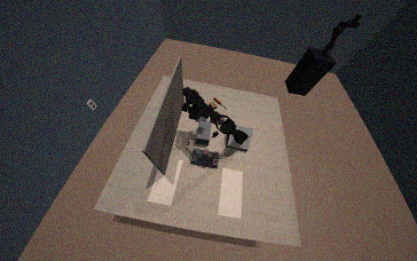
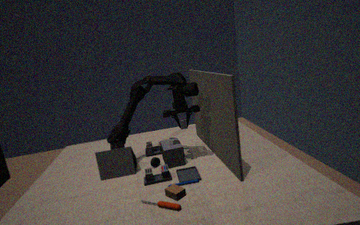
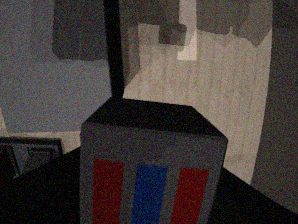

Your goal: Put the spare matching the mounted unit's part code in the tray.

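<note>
A grey block with a black top (image 3: pixel 150 175), its face marked with red, blue and red stripes, occupies the lower centre, a dark compartmented holder (image 3: pixel 61 148) partly visible at the left edge.

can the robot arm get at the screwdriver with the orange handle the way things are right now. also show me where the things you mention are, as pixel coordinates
Probably not yet: the black gripper (image 2: pixel 183 128) is shut on a grey block with red and blue stripes (image 3: pixel 151 192). The orange-handled screwdriver (image 2: pixel 168 206) (image 1: pixel 217 101) itself looks uncovered.
</note>
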You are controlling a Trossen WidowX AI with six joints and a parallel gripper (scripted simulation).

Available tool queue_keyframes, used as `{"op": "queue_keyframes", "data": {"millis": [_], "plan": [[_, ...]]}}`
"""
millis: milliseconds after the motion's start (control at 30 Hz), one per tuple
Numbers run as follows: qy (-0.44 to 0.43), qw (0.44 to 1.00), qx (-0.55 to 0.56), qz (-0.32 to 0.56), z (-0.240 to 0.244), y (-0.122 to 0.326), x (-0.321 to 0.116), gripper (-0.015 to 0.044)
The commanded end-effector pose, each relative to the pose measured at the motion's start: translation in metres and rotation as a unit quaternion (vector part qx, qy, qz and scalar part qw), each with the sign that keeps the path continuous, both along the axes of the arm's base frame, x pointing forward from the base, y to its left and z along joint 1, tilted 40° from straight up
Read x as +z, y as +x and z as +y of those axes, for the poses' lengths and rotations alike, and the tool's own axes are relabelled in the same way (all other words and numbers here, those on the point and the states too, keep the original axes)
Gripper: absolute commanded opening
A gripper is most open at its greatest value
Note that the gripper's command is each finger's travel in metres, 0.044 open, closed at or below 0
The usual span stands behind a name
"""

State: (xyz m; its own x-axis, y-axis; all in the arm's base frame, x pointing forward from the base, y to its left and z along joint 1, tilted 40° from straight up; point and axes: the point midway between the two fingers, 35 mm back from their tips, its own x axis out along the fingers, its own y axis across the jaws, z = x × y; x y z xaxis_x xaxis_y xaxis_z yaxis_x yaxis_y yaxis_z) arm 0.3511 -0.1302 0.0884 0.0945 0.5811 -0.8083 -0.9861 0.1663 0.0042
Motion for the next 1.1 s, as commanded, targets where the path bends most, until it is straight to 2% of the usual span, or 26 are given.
{"op": "queue_keyframes", "data": {"millis": [0, 700, 1067], "plan": [[0.001, 1.000, 0.007, 0.001, -0.017, -0.001, -0.016, 0.0000], [0.022, 0.999, 0.042, -0.017, -0.106, -0.032, -0.112, 0.0000], [0.023, 0.999, 0.043, -0.018, -0.106, -0.032, -0.119, 0.0000]]}}
